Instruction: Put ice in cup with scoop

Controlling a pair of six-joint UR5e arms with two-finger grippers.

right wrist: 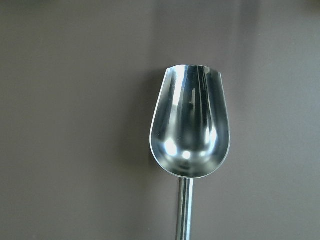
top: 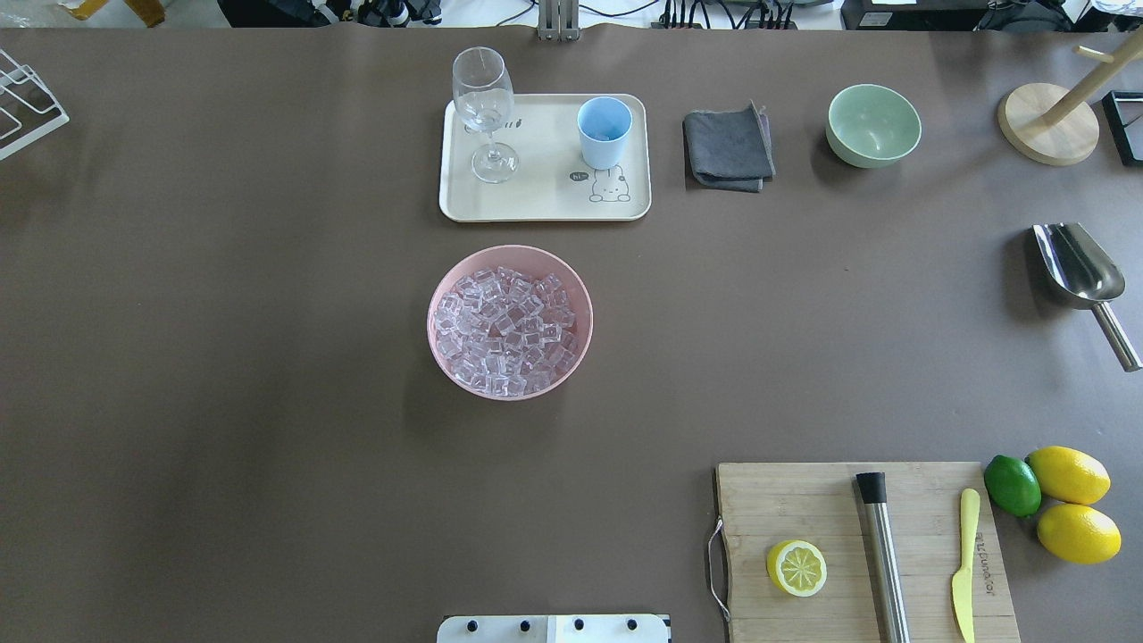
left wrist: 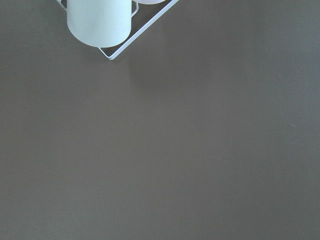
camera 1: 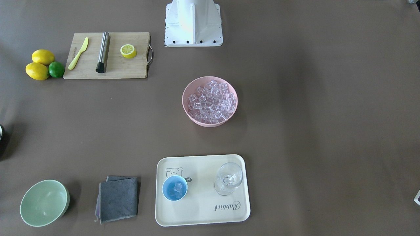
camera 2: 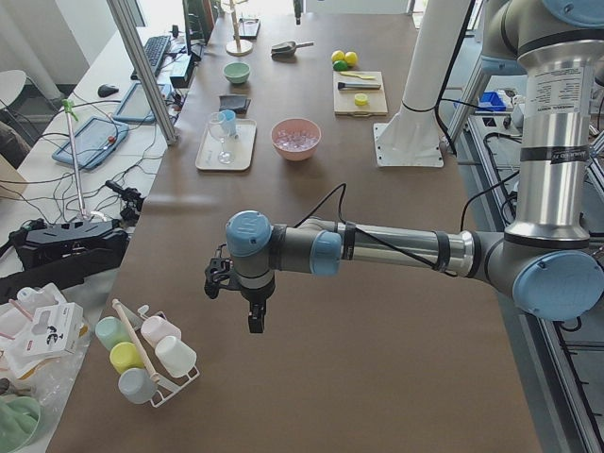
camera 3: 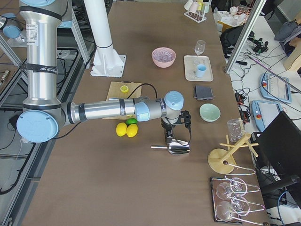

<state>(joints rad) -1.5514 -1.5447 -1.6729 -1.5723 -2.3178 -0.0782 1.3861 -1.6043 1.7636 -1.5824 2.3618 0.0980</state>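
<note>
Going L to R across the overhead view, w/ the round pink bowl (top: 432,335) as dial centre: the left gripper (camera 2: 255,321) doesn't show there. Only the left-end side cam has it, over bare table near a wire rack of pastel mugs (camera 2: 151,363), well apart from the task items; open or closed can't be told. The pink bowl is heaped w/ small clear ice cubes (top: 504,320). At approx 12 o'clock lies the cream rectangular tray (top: 536,201), bearing a clear stemmed glass (top: 483,98) and, to its right, the small light-blue handleless cup (top: 604,131). At 3 o'clock, well in from the table's edge, the shiny steel scoop (top: 1076,268) lies empty, handle toward 5 o'clock. The right gripper (camera 3: 168,137) hangs just above it in the right-end side view; its opening can't be judged. Progress, as a judgement: a few cubes sit in the cup, so partly done; the scoop isn't in hand, so pick-up, dig, carry & tip remain if more ice is wanted. Views differ: the front cam looks into the cup & shows the cubes, the overhead barely does. The front cam misses the scoop, and the right wrist cam shows its trough bare, no fingers on it.
</note>
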